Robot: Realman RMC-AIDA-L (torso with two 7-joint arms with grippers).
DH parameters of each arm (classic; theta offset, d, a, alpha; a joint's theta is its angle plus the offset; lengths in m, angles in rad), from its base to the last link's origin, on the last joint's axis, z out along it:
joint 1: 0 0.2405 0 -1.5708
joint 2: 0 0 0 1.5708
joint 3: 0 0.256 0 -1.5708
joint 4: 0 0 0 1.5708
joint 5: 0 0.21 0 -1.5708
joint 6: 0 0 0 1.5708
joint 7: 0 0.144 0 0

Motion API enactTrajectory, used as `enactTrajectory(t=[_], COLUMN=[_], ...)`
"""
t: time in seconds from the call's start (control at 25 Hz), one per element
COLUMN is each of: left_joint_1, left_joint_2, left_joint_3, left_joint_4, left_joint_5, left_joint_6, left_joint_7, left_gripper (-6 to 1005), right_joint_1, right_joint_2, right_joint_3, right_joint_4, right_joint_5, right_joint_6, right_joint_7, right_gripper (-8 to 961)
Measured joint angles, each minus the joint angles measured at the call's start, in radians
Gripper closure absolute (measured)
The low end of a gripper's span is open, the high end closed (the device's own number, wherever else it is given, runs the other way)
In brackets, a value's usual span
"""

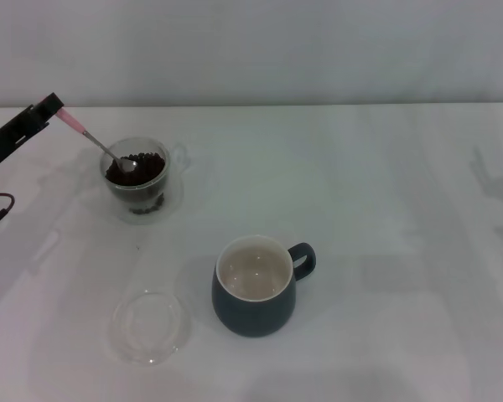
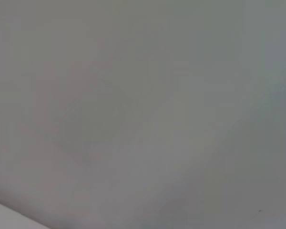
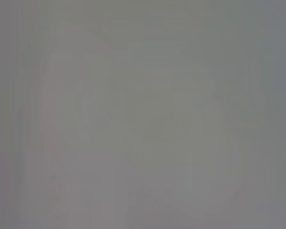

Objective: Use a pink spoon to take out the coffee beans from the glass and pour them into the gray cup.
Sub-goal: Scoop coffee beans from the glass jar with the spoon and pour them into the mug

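At upper left, the left gripper (image 1: 52, 107) is gripping the pink spoon (image 1: 101, 144), dipping its bowl into the coffee beans (image 1: 138, 167) in the glass (image 1: 137, 177).

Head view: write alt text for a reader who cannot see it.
The left hand, at the table's far left, holds the pink spoon by its handle, bowl dipped among the coffee beans in the glass. The gray cup stands nearer, its inside bare, beside a shallow clear dish. The right hand barely shows at the right edge.
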Motion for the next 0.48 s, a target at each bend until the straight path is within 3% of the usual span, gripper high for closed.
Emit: enactTrajectory(t=[0.48], left_joint_1=[0.005], left_joint_2=[0.001], left_joint_3=[0.009], left_joint_4=[-0.034], left_joint_5=[0.002], left_joint_6=[0.024], left_joint_7=[-0.19], left_gripper=[872], right_joint_1=[-0.012], right_joint_2=[-0.002], right_joint_3=[0.013], right_joint_4=[-0.001], right_joint_5=[0.0], right_joint_6=[0.01], right_joint_7=[0.0], right_gripper=[96])
